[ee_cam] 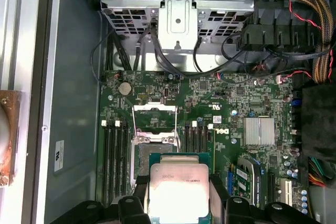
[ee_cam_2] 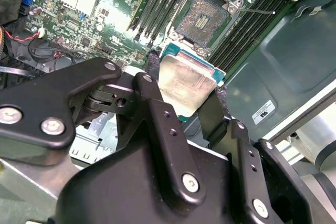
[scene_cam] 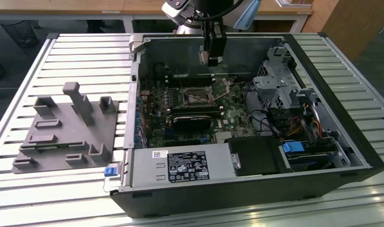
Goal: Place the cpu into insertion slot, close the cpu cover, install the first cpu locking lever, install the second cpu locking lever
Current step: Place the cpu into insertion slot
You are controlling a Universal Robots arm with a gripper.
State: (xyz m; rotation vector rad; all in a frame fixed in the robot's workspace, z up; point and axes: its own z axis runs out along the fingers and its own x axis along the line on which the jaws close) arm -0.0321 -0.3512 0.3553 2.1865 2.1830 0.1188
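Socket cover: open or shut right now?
Open. The cover stands swung up off the socket, whose dark centre lies bare; the gripper holds the chip.

The cpu (ee_cam_2: 186, 85), a flat square chip with a dull silvery top and a green edge, hangs above the board, apart from the insertion slot (ee_cam_2: 207, 17). The slot's dark centre lies bare. The cpu cover (ee_cam: 155, 107) stands swung up.

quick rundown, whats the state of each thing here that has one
cpu: gripped at its edges, held over the motherboard, not seated
gripper: shut on the cpu
insertion slot: uncovered, empty
cpu cover: swung open, raised off the insertion slot
computer case: side open, inside exposed
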